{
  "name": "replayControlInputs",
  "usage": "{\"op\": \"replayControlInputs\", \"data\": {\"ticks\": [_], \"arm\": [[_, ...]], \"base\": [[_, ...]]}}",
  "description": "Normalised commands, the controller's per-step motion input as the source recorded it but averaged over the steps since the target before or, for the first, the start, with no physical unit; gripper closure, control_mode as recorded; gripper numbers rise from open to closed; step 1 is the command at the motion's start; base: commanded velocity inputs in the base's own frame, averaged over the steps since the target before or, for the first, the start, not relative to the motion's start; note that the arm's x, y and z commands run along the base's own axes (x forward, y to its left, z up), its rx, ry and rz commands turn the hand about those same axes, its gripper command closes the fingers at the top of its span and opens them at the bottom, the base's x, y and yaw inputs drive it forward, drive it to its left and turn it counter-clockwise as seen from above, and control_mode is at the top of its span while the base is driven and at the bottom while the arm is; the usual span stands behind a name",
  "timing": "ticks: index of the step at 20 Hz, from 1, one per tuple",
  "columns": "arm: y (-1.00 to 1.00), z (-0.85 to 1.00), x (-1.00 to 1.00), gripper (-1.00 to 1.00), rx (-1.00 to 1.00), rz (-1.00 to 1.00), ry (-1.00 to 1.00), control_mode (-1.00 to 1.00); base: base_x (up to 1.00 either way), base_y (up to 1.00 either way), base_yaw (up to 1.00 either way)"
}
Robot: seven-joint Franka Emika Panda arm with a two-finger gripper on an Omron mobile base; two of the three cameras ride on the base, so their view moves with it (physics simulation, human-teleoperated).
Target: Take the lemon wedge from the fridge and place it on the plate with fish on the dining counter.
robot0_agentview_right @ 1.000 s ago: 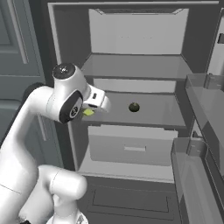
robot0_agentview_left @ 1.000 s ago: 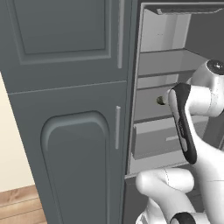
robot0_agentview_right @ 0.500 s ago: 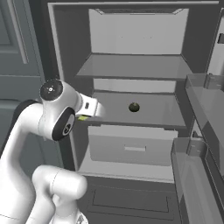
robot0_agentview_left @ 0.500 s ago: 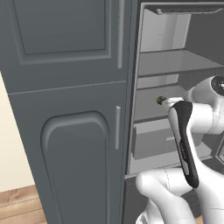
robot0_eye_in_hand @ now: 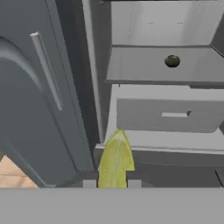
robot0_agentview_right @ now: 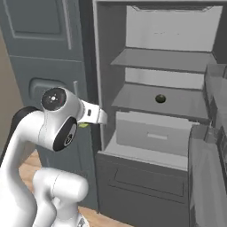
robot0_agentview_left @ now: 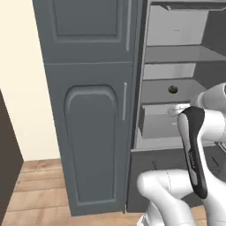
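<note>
- Between the two small pale grey finger tips of the gripper (robot0_eye_in_hand: 112, 183), nearly shut, sits the thin yellow lemon wedge (robot0_eye_in_hand: 115, 161), outside the tall dark grey fridge (robot0_agentview_right: 155, 128).
- It is thin; a quick swing may shake it loose.
- At ten o'clock in the hand view, the panelled dark grey cabinet (robot0_eye_in_hand: 39, 96) stands close and could get bumped.
- A small dark green round lump (robot0_eye_in_hand: 172, 61) sits at one o'clock on the pale shelf (robot0_eye_in_hand: 175, 70), out of the way.

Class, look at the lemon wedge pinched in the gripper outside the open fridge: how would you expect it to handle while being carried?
The lemon wedge is a thin sliver tapering to a point, so probably very light. It sticks out well past the gripper, held by one end, so it might twist or slip. Its surface looks smooth, possibly slick.
</note>
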Motion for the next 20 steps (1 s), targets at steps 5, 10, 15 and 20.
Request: {"op": "replayControlInputs", "data": {"ticks": [5,10,15,20], "arm": [[0.0,0.0,0.0,1.0,0.0,0.0,0.0,1.0],[0.0,0.0,0.0,1.0,0.0,0.0,0.0,1.0],[0.0,0.0,0.0,1.0,0.0,0.0,0.0,1.0],[0.0,0.0,0.0,1.0,0.0,0.0,0.0,1.0]], "base": [[-1.0,0.02,0.46],[-0.31,0.45,0.78],[-0.02,0.42,0.88],[0.0,0.29,0.91]]}}
